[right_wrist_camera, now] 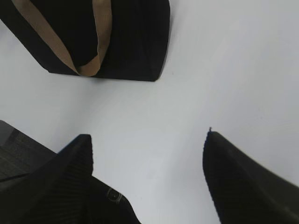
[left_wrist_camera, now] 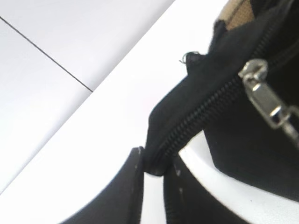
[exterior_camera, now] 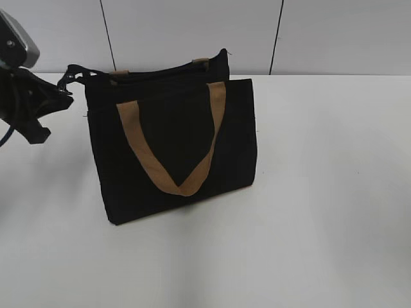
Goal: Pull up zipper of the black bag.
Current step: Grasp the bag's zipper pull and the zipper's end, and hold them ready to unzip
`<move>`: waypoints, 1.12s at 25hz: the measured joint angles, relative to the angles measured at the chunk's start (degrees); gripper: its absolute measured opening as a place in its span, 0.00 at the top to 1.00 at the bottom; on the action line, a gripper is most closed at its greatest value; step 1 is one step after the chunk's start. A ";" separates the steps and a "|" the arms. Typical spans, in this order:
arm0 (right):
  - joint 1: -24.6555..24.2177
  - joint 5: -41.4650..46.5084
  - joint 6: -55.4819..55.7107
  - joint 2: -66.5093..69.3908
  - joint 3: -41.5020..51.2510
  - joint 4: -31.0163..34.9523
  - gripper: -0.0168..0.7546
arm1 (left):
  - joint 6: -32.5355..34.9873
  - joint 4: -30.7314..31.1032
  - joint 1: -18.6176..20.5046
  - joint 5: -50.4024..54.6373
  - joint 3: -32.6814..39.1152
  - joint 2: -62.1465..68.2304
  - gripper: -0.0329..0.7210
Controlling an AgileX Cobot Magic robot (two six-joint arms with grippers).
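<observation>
The black bag (exterior_camera: 173, 151) lies on the white table, with tan strap handles (exterior_camera: 173, 173). My left gripper (exterior_camera: 64, 86) is at the bag's top left corner and is shut on the black fabric end tab of the zipper line (left_wrist_camera: 156, 161). The silver zipper pull (left_wrist_camera: 264, 98) sits on the black zipper line a short way along from the tab, apart from the jaws. My right gripper (right_wrist_camera: 147, 140) is open and empty above the bare table, well short of the bag (right_wrist_camera: 121, 37). The right arm is out of the exterior view.
The white table (exterior_camera: 321, 192) spreads to the right of and in front of the bag. A pale panelled wall (exterior_camera: 192, 32) with dark seams stands close behind the bag. The left arm's body (exterior_camera: 19, 90) hangs over the table's left edge.
</observation>
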 joint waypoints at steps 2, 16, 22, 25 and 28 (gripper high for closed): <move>0.00 -0.76 -0.84 0.06 0.00 0.97 0.26 | -0.02 0.00 0.00 -1.56 0.62 -2.79 0.86; 7.01 -1.37 -6.50 8.69 -10.70 7.64 0.34 | -0.07 0.00 0.00 -6.86 4.53 -18.90 0.86; 21.36 -3.82 -4.34 20.10 -18.98 5.97 0.35 | -0.07 0.04 0.00 -6.86 4.53 -20.31 0.86; 29.04 -8.33 -1.83 26.36 -22.25 3.58 0.35 | -0.07 0.04 0.00 -6.92 4.53 -20.31 0.86; 35.32 -14.42 1.37 32.27 -24.66 1.58 0.37 | -0.07 0.04 0.00 -7.07 4.53 -20.31 0.86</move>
